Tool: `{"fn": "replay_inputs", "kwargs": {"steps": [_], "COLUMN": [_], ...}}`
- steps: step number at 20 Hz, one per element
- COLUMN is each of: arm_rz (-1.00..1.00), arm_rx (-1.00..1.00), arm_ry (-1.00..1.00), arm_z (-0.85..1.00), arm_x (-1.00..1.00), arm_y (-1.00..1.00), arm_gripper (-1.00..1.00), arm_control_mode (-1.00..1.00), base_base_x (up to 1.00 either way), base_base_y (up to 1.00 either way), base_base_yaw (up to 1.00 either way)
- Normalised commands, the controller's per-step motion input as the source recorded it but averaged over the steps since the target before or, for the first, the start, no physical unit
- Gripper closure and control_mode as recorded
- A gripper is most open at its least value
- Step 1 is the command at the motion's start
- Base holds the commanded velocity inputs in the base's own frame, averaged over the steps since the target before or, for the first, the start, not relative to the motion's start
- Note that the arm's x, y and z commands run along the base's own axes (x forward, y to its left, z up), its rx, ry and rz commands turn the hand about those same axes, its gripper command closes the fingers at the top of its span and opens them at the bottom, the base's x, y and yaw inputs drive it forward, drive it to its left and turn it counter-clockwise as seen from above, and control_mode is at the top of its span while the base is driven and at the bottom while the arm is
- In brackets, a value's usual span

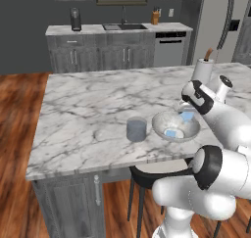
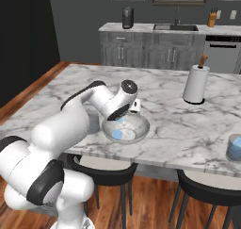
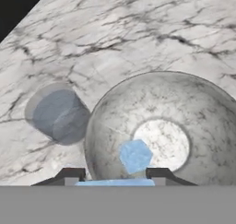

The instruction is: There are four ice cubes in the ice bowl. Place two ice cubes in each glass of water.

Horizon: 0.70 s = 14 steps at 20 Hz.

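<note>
Your gripper (image 3: pixel 114 178) is clamped on one of the ice cubes (image 3: pixel 114 183), held just above the ice bowl (image 3: pixel 184 94). In the hand view a second cube (image 3: pixel 135 155) lies inside the bowl at about 7 o'clock from its centre. A glass of water (image 3: pixel 59 113) stands at the bowl's 9 o'clock, just beside the rim.

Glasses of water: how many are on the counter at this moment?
2. The near glass stands close beside the ice bowl. The far glass sits near the counter's front edge, cut off by the right border of the right base view.
</note>
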Motion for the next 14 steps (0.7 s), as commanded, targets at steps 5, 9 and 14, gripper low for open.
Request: {"fn": "replay_inputs", "kwargs": {"steps": [5, 9, 14], "arm_rz": [0.29, 0.36, 0.33], "arm_rx": [0.0, -0.01, -0.01], "arm_ry": [0.02, 0.0, 0.0], "arm_z": [0.33, 0.01, 0.0], "arm_x": [-0.21, -0.02, 0.02], "arm_y": [0.77, 0.94, 0.84], "arm_gripper": [1.0, 1.0, 1.0], "arm_control_mode": [-1.0, -1.0, -1.0], "base_base_x": [0.0, 0.0, 0.0], "base_base_y": [0.0, 0.0, 0.0], "base_base_yaw": [0.0, 0.0, 0.0]}}
